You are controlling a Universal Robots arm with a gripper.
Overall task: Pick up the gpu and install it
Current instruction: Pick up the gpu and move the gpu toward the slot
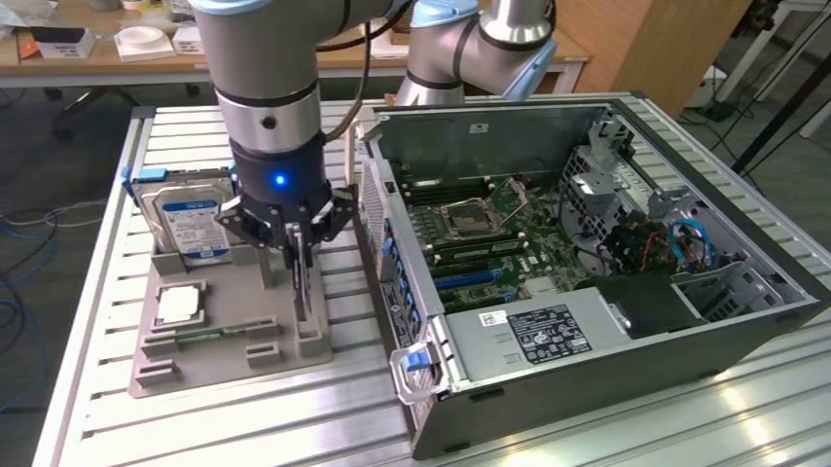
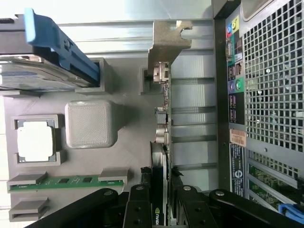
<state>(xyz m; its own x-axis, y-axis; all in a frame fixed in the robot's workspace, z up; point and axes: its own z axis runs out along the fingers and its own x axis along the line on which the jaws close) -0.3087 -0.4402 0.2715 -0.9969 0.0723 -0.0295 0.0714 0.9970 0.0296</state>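
1. Hand (image 1: 296, 255) is clamped on the gpu (image 1: 300, 292), one finger on each face. The gpu hangs on edge above its slot in the grey tray (image 1: 221, 362) on the counter (image 1: 260, 428), just beside the open case (image 1: 727, 321).
2. Step in hand is the pick. My judgement: pull straight up and keep the card upright so its lower edge and bracket clear the tray posts without dragging the tray. The grip looks to sit toward the end away from the bracket, so the card could tip; go slow.
3. Wrist view adds the fingers (image 2: 137, 209) flush on the card, the bracket (image 2: 167, 42) at the far end by a tray post, a memory stick (image 2: 61, 181) and a cpu (image 2: 34, 141).
4. Exterior view adds the hard drive (image 1: 189, 219) upright at the tray's far end and the board (image 1: 507, 238) inside the case.
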